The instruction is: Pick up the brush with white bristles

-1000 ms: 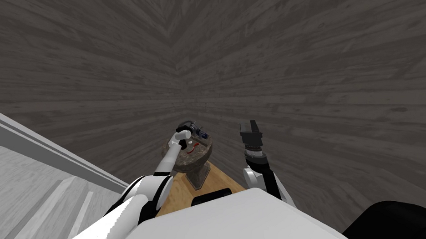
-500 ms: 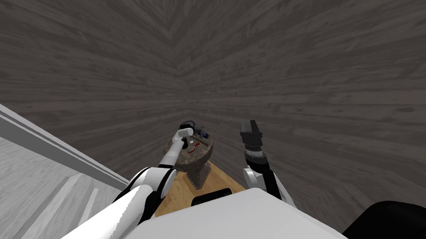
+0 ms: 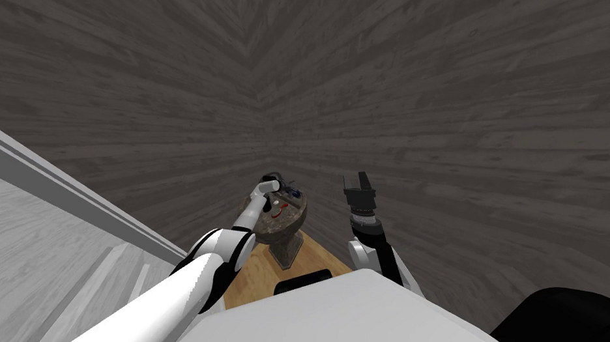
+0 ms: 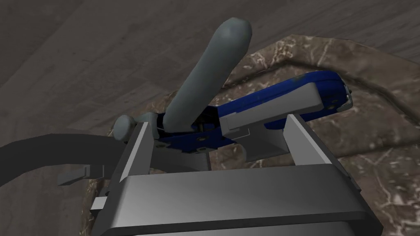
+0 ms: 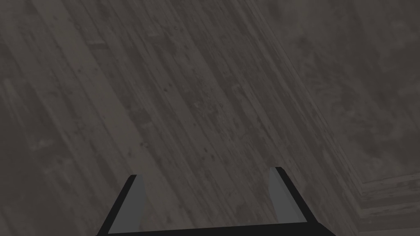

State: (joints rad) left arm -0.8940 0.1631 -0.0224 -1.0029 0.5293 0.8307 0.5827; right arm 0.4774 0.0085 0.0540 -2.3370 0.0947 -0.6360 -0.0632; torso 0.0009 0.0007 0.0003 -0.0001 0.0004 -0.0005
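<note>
Brush handle (image 4: pixel 209 73) beside left tool (image 4: pixel 217 121), bristles hidden

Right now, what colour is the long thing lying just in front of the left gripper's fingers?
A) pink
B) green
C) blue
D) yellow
C: in the left wrist view a blue object lies on the brown marbled top, just beyond the open left gripper.
</note>
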